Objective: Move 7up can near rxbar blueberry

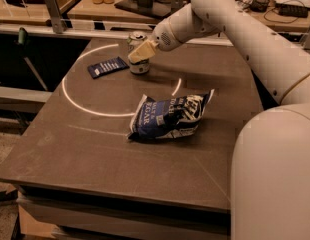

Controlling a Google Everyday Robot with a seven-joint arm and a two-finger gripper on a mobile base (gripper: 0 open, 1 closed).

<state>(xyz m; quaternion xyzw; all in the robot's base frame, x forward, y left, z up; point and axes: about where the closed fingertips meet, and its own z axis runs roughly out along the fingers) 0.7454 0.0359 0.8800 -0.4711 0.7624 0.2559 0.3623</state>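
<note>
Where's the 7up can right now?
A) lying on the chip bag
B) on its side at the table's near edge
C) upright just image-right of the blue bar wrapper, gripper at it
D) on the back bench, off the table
C: the 7up can stands upright just to the right of the rxbar blueberry in the camera view. There is a small gap between them and the gripper is at the can. The chip bag lies nearer the camera.

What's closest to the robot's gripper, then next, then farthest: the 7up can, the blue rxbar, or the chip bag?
1. 7up can, right at the gripper, at the far side of the table.
2. rxbar blueberry, beside the can.
3. Chip bag, in the middle, nearer the camera.
</note>
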